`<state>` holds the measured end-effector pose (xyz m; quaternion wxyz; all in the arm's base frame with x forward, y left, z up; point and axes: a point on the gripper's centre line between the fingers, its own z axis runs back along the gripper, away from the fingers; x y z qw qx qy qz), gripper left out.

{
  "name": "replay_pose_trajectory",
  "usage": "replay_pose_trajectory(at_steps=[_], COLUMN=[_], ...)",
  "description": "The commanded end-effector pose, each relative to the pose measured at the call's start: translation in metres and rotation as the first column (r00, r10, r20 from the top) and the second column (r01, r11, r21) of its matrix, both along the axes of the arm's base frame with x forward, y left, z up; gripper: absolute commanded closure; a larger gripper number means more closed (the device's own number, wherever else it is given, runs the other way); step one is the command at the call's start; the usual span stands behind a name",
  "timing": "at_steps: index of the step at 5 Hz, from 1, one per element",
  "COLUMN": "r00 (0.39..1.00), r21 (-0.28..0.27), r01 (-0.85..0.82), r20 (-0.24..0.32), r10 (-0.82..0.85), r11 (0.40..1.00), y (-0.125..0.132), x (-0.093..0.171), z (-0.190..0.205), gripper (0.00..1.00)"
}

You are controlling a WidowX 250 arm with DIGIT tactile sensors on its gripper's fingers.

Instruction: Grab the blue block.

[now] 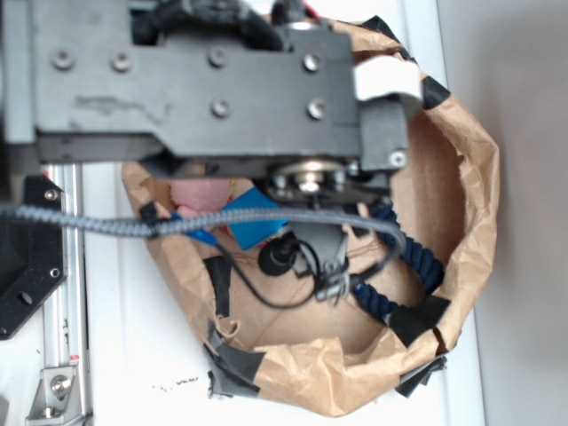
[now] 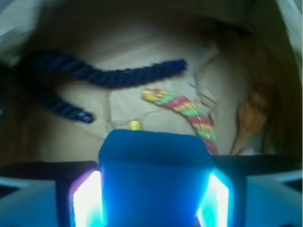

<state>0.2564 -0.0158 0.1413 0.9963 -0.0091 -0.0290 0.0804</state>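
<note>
1. From my remote seat, the wrist view showed the blue block [image 2: 155,182] sitting squarely between the two fingers [image 2: 86,203] of the gripper [image 2: 155,201]; both pads glowed against its sides, so I judged the gripper closed onto the block and holding it.
2. In the exterior view the block [image 1: 257,224] lay under the arm, inside the brown paper bag [image 1: 475,177], just beside the pink plush [image 1: 200,191]; the gripper itself was hidden there by the arm's body and a grey cable [image 1: 89,224].
3. I could not tell whether the block was off the bag's floor or resting on it; neither view showed its underside.
4. By my reading the grab itself was done; what was left, at most, was a lift clear of the bag to prove the hold.
5. The navy rope [image 2: 109,75] and the striped red-and-green cord [image 2: 189,113] lay well apart from the block on the bag's floor; neither touched the gripper.
</note>
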Motion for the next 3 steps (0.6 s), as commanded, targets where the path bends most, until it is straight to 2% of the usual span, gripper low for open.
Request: replay_pose_trajectory(at_steps=[1, 2, 3], r00=[0.906, 0.920, 0.928], r21=[0.150, 0.168, 0.157], r01=[0.390, 0.347, 0.329], r20=[0.115, 0.130, 0.131], r10=[-0.408, -0.370, -0.350], r11=[0.908, 0.923, 0.931], y=[-0.022, -0.018, -0.011], x=[0.005, 0.002, 0.002], z=[0.014, 0.010, 0.013], gripper=[1.00, 1.00, 1.00])
